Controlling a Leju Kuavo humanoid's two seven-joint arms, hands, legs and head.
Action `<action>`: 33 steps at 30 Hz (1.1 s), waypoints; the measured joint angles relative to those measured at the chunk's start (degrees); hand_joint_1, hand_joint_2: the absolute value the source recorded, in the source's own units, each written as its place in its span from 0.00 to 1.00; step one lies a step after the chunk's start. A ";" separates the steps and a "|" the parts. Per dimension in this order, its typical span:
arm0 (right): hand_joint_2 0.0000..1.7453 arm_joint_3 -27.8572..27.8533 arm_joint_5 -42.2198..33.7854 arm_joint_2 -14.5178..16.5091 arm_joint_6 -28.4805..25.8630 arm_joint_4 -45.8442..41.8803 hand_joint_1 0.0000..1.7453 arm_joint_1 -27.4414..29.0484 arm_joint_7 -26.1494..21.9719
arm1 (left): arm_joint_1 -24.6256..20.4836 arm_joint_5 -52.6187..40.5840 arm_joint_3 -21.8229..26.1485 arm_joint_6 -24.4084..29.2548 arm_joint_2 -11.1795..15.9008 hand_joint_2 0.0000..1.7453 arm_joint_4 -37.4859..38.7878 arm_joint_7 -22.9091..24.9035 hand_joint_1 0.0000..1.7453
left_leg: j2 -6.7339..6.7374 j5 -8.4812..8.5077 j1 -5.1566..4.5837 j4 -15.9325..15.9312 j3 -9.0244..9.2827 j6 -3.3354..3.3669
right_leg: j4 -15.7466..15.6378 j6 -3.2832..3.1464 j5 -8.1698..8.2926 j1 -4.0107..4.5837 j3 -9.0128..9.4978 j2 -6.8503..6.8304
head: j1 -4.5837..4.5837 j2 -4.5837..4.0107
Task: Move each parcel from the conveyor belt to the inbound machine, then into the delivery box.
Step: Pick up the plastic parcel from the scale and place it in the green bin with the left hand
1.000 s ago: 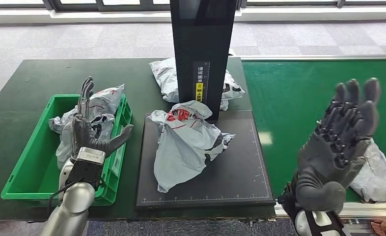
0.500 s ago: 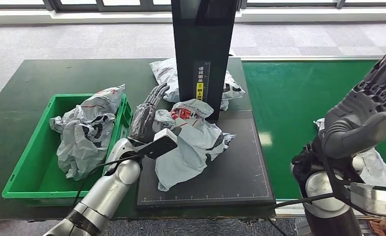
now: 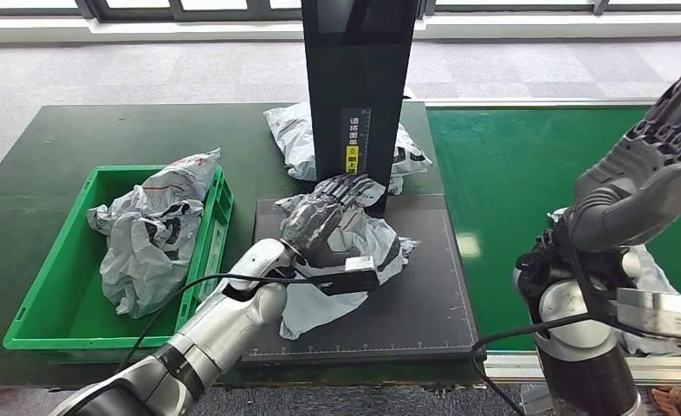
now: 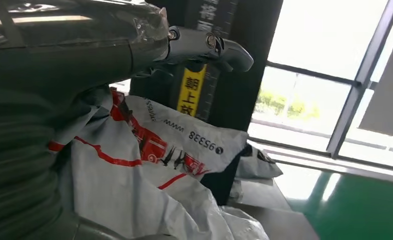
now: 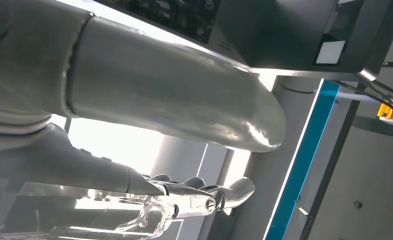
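The left hand (image 3: 320, 221) has moved onto the grey parcel (image 3: 337, 277), fingers spread flat (no visible grip).

Parcel (image 3: 337, 260): pale grey, red-and-black print. Bin (image 3: 68, 295): bright green. Scanner plate (image 3: 424, 303): black, white ruled edge. Belt (image 3: 510, 173): green. Desk (image 3: 103, 130): dark green.
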 joint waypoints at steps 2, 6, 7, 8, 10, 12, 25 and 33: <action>0.00 0.00 0.15 0.00 0.10 0.49 0.00 -0.19 0.04 | -1.04 -2.64 -2.12 -0.50 -0.87 1.00 1.66 0.73 0.00 | 0.00 0.00 0.00 0.00 0.00 0.00 | 0.00 0.00 0.00 0.00 0.01 0.00 | 0.00 0.00; 0.00 0.00 0.94 0.00 0.76 1.11 0.00 -0.23 -0.13 | -3.10 -4.97 -5.09 -4.93 -1.28 1.00 4.28 0.13 0.00 | 0.00 0.00 0.00 0.00 -0.01 0.00 | 0.00 0.00 0.00 0.00 0.01 0.00 | -0.01 0.00; 0.00 0.00 1.18 0.01 1.21 1.30 0.00 -0.28 -0.02 | -3.82 -5.16 -5.69 -7.25 -1.16 1.00 4.97 -0.59 0.00 | 0.00 0.00 0.00 0.00 -0.01 0.00 | 0.01 0.00 0.00 0.01 0.01 0.00 | -0.01 0.00; 0.00 0.00 1.40 0.02 1.73 1.64 0.00 -0.43 0.14 | -4.70 -5.34 -6.24 -10.16 -0.91 1.00 5.70 -1.56 0.00 | 0.00 0.00 0.01 0.00 -0.02 0.00 | 0.02 0.00 0.00 0.01 0.00 0.00 | -0.01 0.00; 0.00 0.00 1.72 0.09 2.72 2.57 0.00 -1.12 0.66 | -6.99 -5.83 -7.51 -15.86 -0.09 1.00 7.38 -3.33 0.00 | 0.00 0.02 0.01 -0.01 -0.02 -0.03 | 0.06 0.00 0.00 0.02 -0.02 0.02 | -0.01 0.00; 0.00 0.00 1.92 0.28 3.60 3.85 0.00 -2.26 1.37 | -9.48 -6.50 -9.04 -21.15 0.90 1.00 9.17 -4.26 0.00 | 0.00 0.04 0.02 -0.01 -0.01 -0.07 | 0.11 -0.01 0.01 0.02 -0.03 0.04 | -0.01 0.00; 0.00 0.00 3.32 1.90 4.56 9.29 0.00 -5.79 2.55 | -16.48 -8.92 -15.27 -32.13 5.16 1.00 15.05 -3.56 0.00 | -0.02 0.11 0.02 -0.01 0.02 -0.13 | 0.19 -0.03 0.02 0.01 -0.03 0.02 | 0.00 0.00; 0.00 0.00 4.37 2.11 5.51 9.90 0.00 -4.38 1.97 | -18.00 -10.78 -18.26 -31.92 7.55 1.00 15.86 -2.66 0.00 | -0.02 0.15 0.03 -0.02 0.07 -0.20 | 0.21 -0.06 0.04 0.02 -0.02 0.03 | -0.01 0.00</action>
